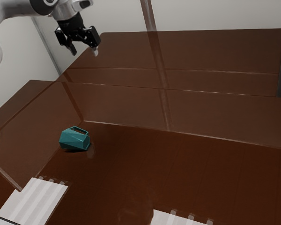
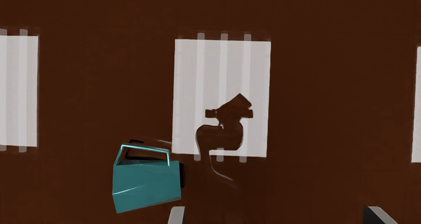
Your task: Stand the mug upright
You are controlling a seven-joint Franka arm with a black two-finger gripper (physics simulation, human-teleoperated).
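Observation:
A teal faceted mug (image 1: 75, 139) lies on its side on the glossy brown table (image 1: 126, 173), in the exterior view's left half, its handle on the upper side. High above the table, at the exterior view's upper left, the black gripper (image 1: 85, 50) hangs well clear of the mug. In the wrist view the mug (image 2: 147, 184) shows its handle and flat side faces, close to one fingertip's line of sight. The fingertips of the gripper (image 2: 274, 215) stand wide apart with nothing between them.
Bright white striped reflections (image 1: 33, 199) lie on the glossy tabletop. The arm's dark reflection (image 2: 227, 132) crosses one of them in the wrist view. Pale walls (image 1: 215, 14) stand behind the table's far edge.

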